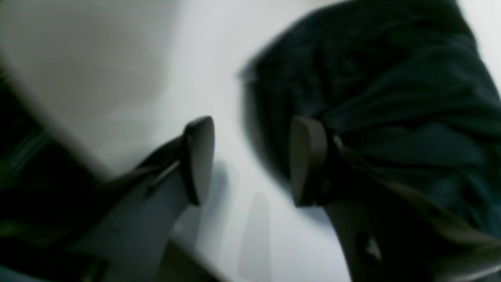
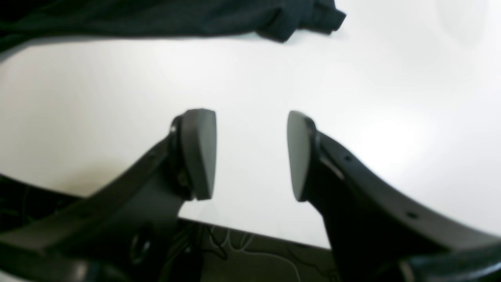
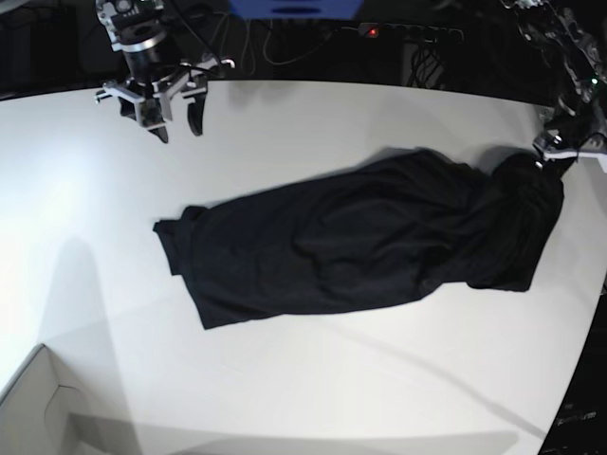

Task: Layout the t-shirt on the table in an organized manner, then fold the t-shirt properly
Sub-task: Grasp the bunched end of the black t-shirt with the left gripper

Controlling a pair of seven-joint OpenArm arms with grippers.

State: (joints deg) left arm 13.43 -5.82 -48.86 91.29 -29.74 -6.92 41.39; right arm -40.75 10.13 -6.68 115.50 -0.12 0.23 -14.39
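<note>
The black t-shirt [image 3: 360, 237] lies bunched and stretched sideways across the middle of the white table [image 3: 303, 379]. My left gripper [image 1: 252, 160] is open and empty, low over the table at the shirt's right end; its right finger [image 1: 307, 160] is next to the cloth [image 1: 391, 98]. In the base view this gripper [image 3: 552, 154] is at the table's right edge. My right gripper [image 2: 250, 154] is open and empty above bare table, with the shirt's edge [image 2: 156, 17] well beyond it. In the base view it [image 3: 178, 123] hangs at the far left, apart from the shirt.
A pale cardboard box [image 3: 38, 408] sits at the front left corner. The table's curved edge [image 3: 583, 313] runs down the right side. Cables and dark equipment [image 3: 313, 33] lie behind the far edge.
</note>
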